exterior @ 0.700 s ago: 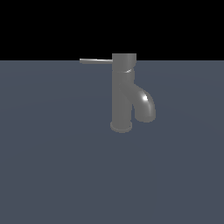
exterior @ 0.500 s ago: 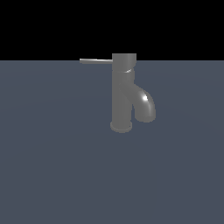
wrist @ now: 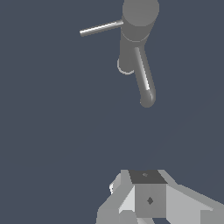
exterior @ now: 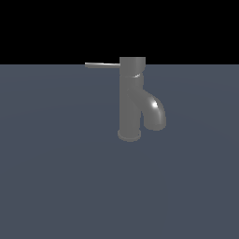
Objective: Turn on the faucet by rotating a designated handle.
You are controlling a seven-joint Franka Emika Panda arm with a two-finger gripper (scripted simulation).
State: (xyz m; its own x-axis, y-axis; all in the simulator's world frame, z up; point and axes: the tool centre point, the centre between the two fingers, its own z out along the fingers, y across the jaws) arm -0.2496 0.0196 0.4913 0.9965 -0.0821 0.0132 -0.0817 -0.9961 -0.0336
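Observation:
A dull grey faucet (exterior: 130, 100) stands upright on a round base, its thick spout (exterior: 156, 114) curving down on the exterior view's right. The thin flat handle (exterior: 102, 65) sticks out level from the top cap toward the exterior view's left. In the wrist view I look down on the faucet (wrist: 139, 17), the handle (wrist: 101, 28) and the spout (wrist: 144, 78). My gripper (wrist: 146, 176) is well apart from the faucet, on the spout's side and touching nothing. Its fingers sit together as one block with no gap. The exterior view does not show the gripper.
A flat dark blue-grey floor (exterior: 60, 177) spreads all around the faucet. The background above it is black. No other objects show.

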